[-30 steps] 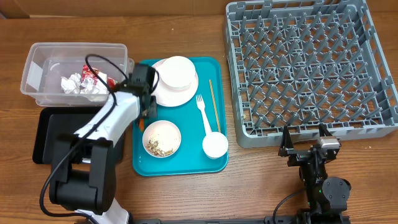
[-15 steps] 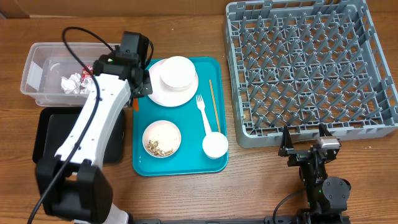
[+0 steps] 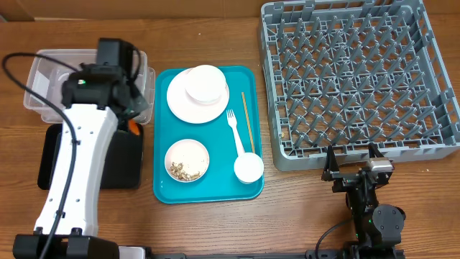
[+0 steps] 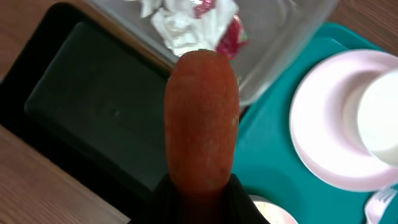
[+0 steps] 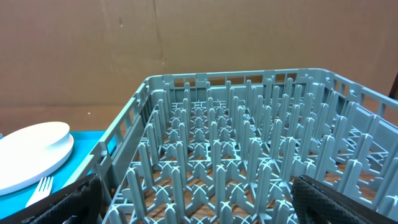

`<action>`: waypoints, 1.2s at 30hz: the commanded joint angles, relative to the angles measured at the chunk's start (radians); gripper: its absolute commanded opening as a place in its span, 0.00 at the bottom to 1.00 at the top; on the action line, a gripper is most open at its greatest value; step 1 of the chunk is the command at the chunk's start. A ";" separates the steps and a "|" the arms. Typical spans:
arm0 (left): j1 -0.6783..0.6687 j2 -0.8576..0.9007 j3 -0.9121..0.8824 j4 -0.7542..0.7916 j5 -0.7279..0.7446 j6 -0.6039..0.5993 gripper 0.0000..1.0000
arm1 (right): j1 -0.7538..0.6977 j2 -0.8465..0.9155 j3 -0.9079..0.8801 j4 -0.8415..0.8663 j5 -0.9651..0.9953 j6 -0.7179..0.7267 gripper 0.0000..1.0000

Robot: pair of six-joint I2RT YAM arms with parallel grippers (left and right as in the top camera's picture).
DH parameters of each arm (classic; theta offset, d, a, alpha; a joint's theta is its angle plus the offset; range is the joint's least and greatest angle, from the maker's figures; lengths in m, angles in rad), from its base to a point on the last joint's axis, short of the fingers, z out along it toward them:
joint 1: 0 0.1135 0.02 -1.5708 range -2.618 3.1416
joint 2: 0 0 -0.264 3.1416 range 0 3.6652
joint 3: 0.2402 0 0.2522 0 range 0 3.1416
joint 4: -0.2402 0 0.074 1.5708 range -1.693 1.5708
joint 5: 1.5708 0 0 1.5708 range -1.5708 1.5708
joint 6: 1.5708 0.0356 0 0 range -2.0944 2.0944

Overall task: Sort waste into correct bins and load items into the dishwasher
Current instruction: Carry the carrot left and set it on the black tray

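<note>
- Dishwasher (image 3: 359,79): grey pegged rack at right, nothing loaded. The right gripper (image 3: 351,164) sits just before its near wall, jaws spread wide and empty.
- Teal tray (image 3: 162,191): carries the white plate (image 3: 178,99) and the other dishes, none yet loaded.
- Black tray (image 4: 93,118): shallow and bare, just off the teal tray's left edge. We judge it the bin for food waste.
- Clear tub (image 3: 43,79): holds the napkin (image 4: 180,28) and the wrapper (image 4: 233,34), so dry rubbish goes here.
- Left gripper (image 4: 202,199): closed narrowly on one end of the carrot.
- Carrot (image 4: 202,118): held aloft where the tub's near wall meets the black tray's corner. We would carry it fully over the black floor, lower it close, and only then part the jaws. Released here, it could strike a rim and roll onto the teal tray.
</note>
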 commanded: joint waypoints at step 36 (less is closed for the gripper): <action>0.491 -0.014 -0.624 0.424 -0.022 -0.381 0.04 | -0.005 -0.011 -0.011 0.007 -0.002 0.000 1.00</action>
